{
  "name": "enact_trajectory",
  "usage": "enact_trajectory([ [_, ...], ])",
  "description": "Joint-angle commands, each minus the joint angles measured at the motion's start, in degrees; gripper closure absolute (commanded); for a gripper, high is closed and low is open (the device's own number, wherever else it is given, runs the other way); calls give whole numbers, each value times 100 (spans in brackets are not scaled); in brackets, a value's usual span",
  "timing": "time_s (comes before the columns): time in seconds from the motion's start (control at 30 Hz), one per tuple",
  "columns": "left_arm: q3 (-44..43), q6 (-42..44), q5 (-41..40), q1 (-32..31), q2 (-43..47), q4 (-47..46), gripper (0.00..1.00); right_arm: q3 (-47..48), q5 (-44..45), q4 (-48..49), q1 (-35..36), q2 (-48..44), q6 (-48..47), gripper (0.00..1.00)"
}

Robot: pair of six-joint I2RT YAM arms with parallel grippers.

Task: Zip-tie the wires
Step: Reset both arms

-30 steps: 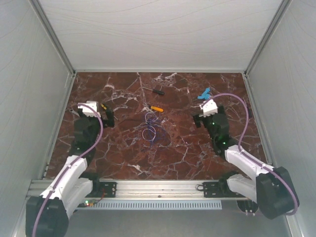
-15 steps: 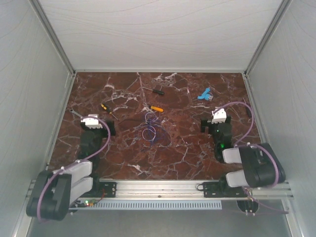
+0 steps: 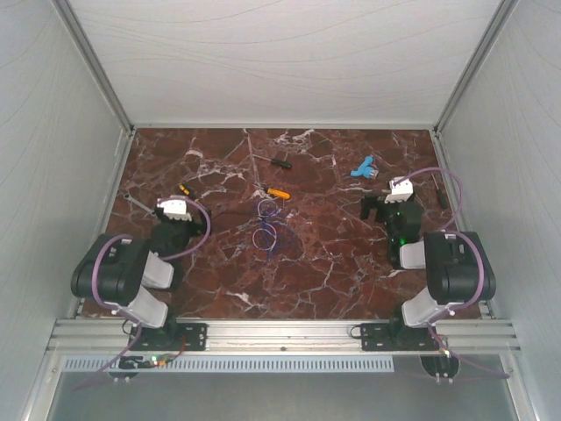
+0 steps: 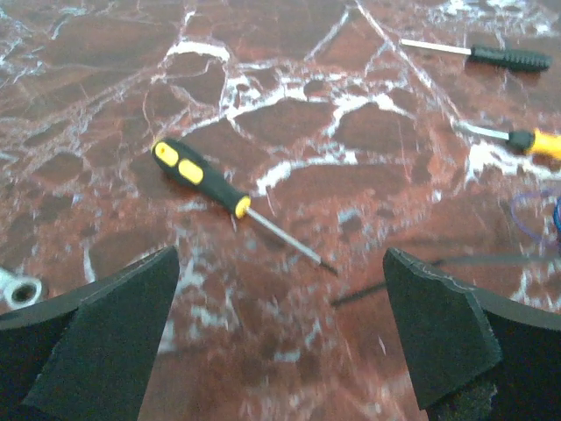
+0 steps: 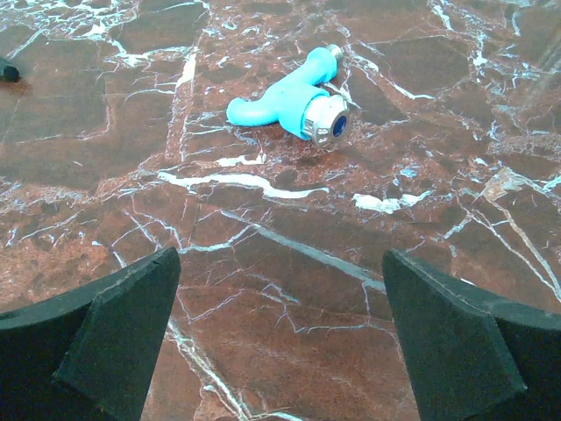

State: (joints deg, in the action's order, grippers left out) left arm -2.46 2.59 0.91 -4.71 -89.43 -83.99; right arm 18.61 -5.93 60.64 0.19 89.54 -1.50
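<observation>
Lying curled in loops, wires (image 3: pixel 270 230), untied

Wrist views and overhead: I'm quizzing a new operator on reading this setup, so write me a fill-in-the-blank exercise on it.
The left gripper and the right gripper both have their jaws ____.
The wires lie on the table, held by ____ gripper.
The tap-shaped plastic part ahead of the right gripper is coloured ____.
The screwdriver ahead of the left gripper has a black and ____ handle.
Missing words: open; neither; blue; yellow.
</observation>
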Motion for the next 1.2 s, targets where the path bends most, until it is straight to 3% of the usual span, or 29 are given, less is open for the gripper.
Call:
enact_trajectory([
  [0.0, -1118, -299, 459, 409, 40, 904, 0, 72, -246, -192, -89, 53, 202, 2],
  [0.1, -1127, -602, 939, 797, 32, 915, 0, 67, -239, -187, -88, 52, 198, 2],
  [1.17, -1112, -584, 937, 778, 49, 901, 0, 77, -235, -211, -83, 49, 202, 2],
])
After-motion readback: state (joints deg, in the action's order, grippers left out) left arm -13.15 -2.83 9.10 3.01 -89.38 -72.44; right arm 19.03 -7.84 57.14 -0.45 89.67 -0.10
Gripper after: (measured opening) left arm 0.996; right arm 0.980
